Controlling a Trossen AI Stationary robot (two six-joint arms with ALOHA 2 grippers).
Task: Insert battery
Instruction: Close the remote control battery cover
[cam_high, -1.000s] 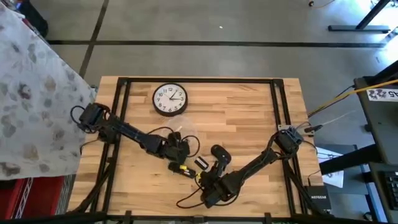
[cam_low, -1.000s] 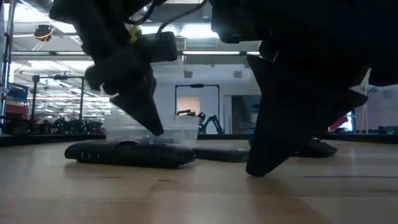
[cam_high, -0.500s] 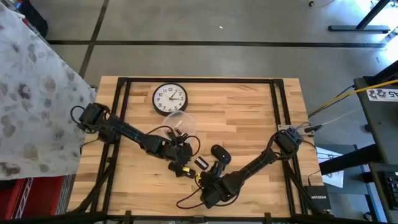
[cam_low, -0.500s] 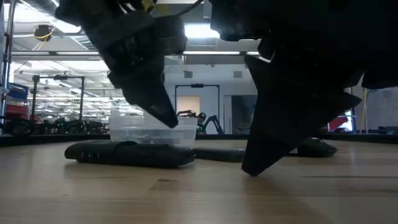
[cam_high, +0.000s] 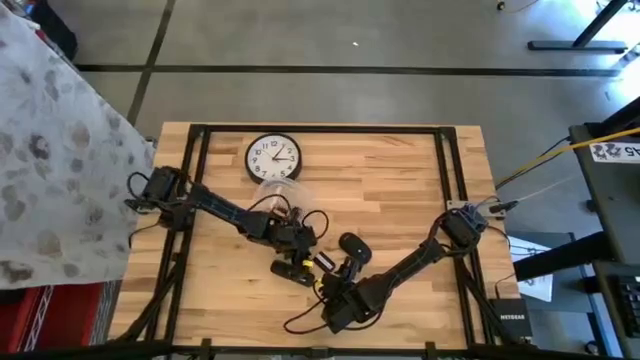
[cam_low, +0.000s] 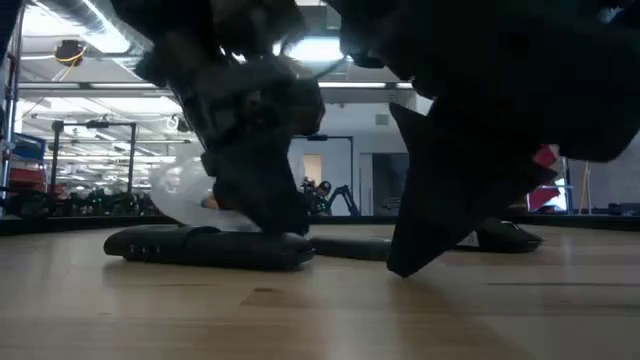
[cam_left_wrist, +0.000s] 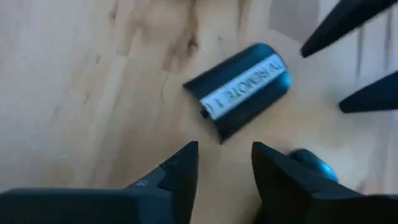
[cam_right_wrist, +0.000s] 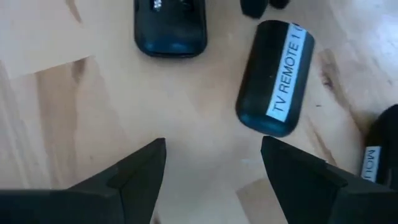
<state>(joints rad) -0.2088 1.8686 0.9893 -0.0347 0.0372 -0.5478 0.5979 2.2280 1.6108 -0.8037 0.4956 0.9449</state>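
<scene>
Both grippers hang empty with fingers parted, the left gripper (cam_left_wrist: 221, 171) and right gripper (cam_right_wrist: 211, 168) each just short of the labelled battery cover (cam_right_wrist: 277, 78), probably lining up a grasp; no battery is visible.

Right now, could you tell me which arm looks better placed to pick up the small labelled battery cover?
Probably the left: its open gripper sits right before the cover. The right gripper, also open, faces it too.
</scene>
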